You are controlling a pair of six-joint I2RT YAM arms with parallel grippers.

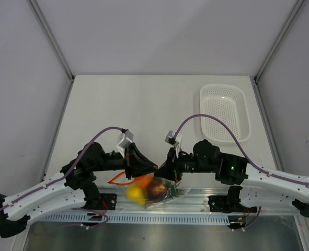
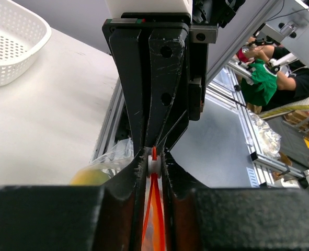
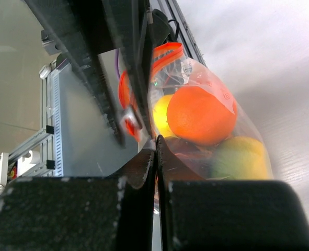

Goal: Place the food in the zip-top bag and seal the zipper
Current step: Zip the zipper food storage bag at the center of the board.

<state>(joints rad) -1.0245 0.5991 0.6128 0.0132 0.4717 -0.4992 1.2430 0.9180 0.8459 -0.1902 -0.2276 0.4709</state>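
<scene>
The clear zip-top bag [image 1: 172, 192] hangs at the table's near edge between both grippers. Inside it I see an orange [image 1: 142, 181], a yellow fruit [image 1: 136, 195] and a dark red-purple fruit [image 1: 156, 189]. No pineapple shows. My left gripper [image 2: 154, 157] is shut on the white slider of the red-orange zipper [image 2: 155, 209]. My right gripper [image 3: 156, 144] is shut on the bag's edge beside the orange [image 3: 201, 115], with a yellow-green fruit [image 3: 240, 157] below it. In the top view the left gripper [image 1: 153, 168] and right gripper [image 1: 162, 171] meet tip to tip.
A white perforated basket [image 1: 225, 112] stands at the back right, and shows in the left wrist view [image 2: 8, 47]. An aluminium rail [image 1: 196, 196] runs along the near edge under the bag. White walls enclose the table.
</scene>
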